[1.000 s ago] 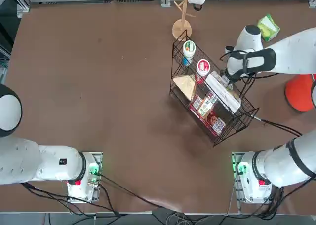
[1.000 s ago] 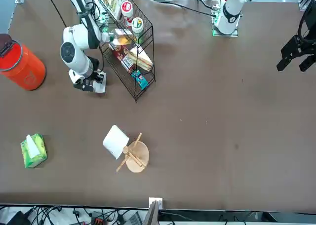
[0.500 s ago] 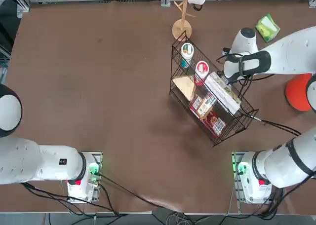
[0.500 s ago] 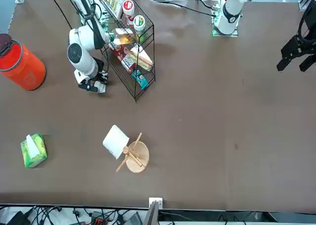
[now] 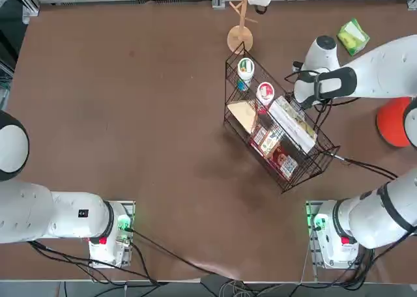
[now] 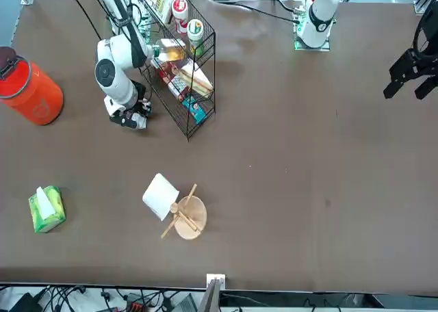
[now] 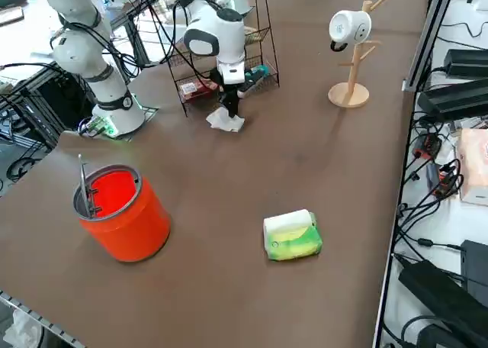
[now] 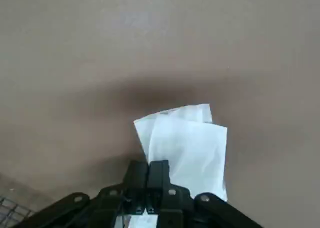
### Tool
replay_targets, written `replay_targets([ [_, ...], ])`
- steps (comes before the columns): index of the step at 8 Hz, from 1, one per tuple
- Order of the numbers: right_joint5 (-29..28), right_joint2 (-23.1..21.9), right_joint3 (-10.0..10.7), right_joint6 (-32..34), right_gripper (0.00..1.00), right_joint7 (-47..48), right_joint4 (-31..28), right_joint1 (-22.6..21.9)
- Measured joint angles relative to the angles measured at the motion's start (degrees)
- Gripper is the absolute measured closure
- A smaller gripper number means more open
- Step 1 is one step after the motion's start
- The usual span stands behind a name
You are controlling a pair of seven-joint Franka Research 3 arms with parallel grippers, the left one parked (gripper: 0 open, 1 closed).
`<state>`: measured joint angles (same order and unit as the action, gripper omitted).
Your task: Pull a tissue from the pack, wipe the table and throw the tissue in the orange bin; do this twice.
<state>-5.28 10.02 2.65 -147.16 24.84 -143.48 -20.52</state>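
Tissue, white, thin and folded [image 8: 185,143], lies flat on the large dark-brown matte worktop [image 5: 130,114], pinned at one edge under the right end effector [image 8: 147,175], whose black fingers are pressed together on it. In the right side view this end effector [image 7: 227,102] points straight down at upper centre, the white tissue [image 7: 226,120] spread beneath it, just beside the black wire basket [image 7: 229,50] of packaged goods. The small lime-green and yellow soft plastic pack [image 7: 291,236] lies at lower centre of that view, well apart from the end effector. The bright orange round plastic bin [image 7: 122,213] stands at lower left, open side up. A wooden mug tree [image 7: 351,50] carrying a white mug [image 7: 347,27] stands at upper right.
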Motion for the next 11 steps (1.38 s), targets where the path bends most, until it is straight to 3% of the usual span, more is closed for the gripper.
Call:
replay_targets([
  [4, 0.01, 2.04, 0.45, 1.16, 0.99, -6.43, -0.05, 4.32],
  [11, 0.01, 4.01, -0.07, 4.76, 0.99, -2.43, 3.51, 3.96],
])
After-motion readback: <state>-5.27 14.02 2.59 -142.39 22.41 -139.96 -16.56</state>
